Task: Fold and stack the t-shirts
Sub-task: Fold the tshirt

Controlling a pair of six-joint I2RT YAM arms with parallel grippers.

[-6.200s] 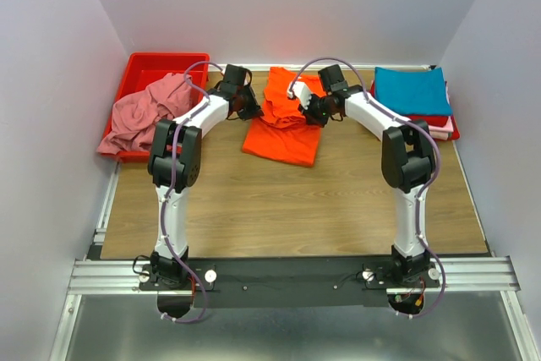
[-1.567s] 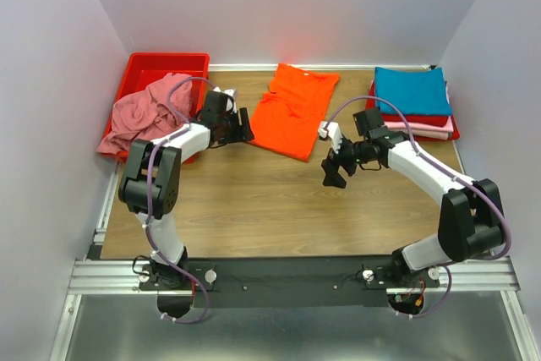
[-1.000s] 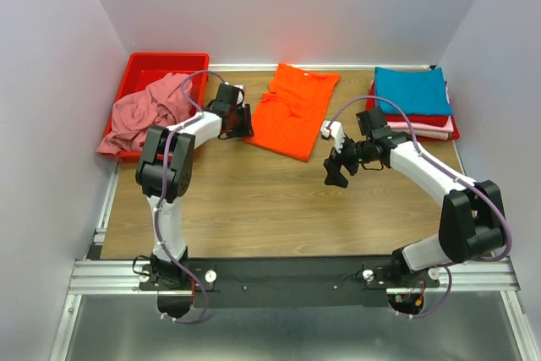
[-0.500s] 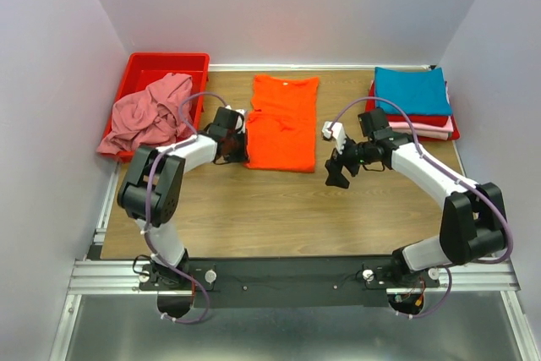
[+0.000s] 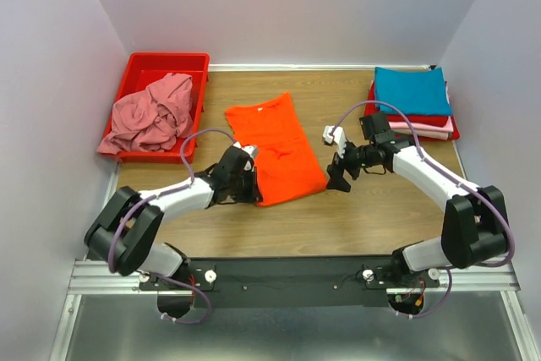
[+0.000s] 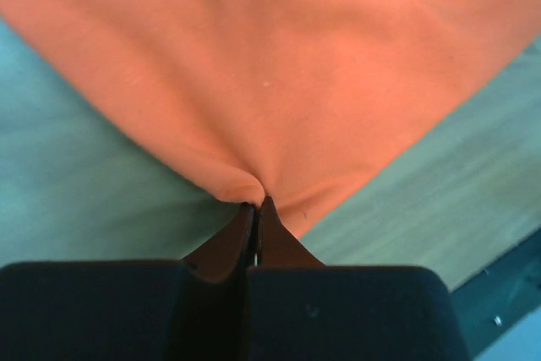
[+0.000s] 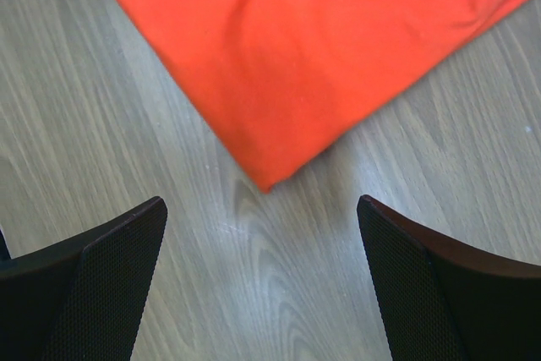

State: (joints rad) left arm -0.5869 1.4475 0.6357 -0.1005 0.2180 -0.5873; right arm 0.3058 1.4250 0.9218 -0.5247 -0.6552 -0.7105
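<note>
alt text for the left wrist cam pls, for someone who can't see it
The left pincer, shut, pinches the near edge of a bright orange t-shirt, and the cloth puckers at the pinch. The shirt fills the upper part of the frame, and the wooden table shows on either side below it.

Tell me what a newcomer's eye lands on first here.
The bright orange t-shirt spread mid-table grabs the eye. The left gripper is pinched shut on its near edge, and the right gripper is open over bare wood beside another corner. Next come the folded stack at far right, topped by a teal t-shirt, and the crumpled pink t-shirt spilling from the red bin at far left.
</note>
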